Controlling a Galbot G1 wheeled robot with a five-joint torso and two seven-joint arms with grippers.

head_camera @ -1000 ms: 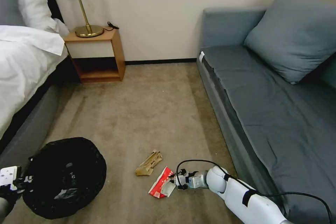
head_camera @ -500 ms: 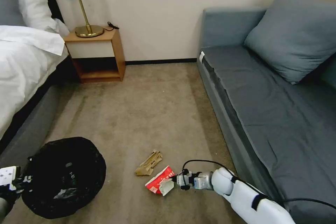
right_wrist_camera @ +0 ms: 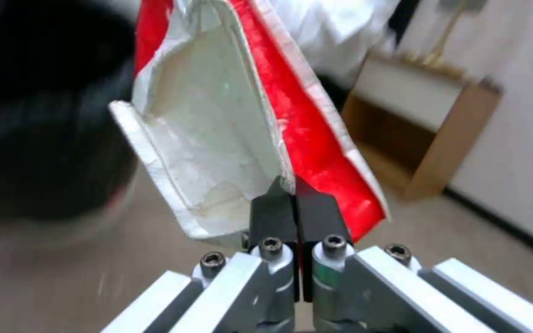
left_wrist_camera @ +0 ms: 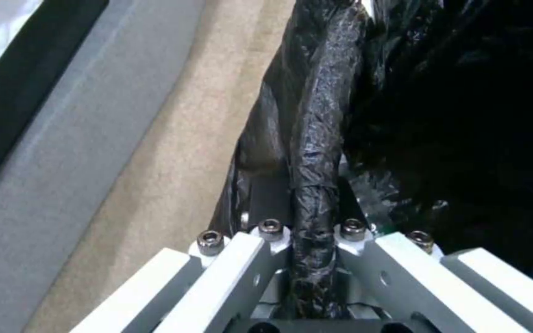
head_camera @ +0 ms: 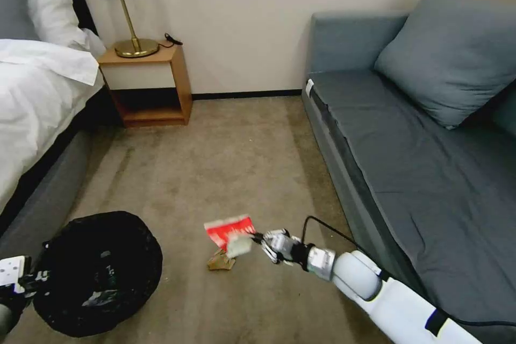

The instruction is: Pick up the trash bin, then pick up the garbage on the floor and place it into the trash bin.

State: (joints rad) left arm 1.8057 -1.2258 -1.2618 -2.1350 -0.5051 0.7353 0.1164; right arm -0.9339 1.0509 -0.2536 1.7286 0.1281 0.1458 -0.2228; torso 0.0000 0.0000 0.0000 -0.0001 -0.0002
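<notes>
The left gripper (head_camera: 24,279) is low at the near left corner of the head view. Its fingers (left_wrist_camera: 266,210) are pinched tight on the rim of the trash bin (head_camera: 99,271), with the black bag squeezed between them. The bin is round and lined with a crinkly black bag. Its open top faces up, and some small bits lie inside.

To the right, the right gripper (head_camera: 258,239) reaches out from the white right arm (head_camera: 376,290). Its dark fingers (right_wrist_camera: 273,212) are pressed together on the red-and-white wrapper (head_camera: 228,228). The wrapper is up off the carpet (head_camera: 215,161), and it sticks out past the fingers toward the bin. In the right wrist view the wrapper is red on one side and white on the other.

Just under the wrapper, the crumpled tan paper (head_camera: 220,262) lies on the carpet. The wrapper hides part of it.

Farther back, a grey sofa (head_camera: 419,172) runs along the right side, with a big grey cushion (head_camera: 451,54) on it. A bed (head_camera: 37,97) with white sheets is on the left. Against the far wall stands a small wooden nightstand (head_camera: 150,83). A gold lamp (head_camera: 129,16) stands on top of it.
</notes>
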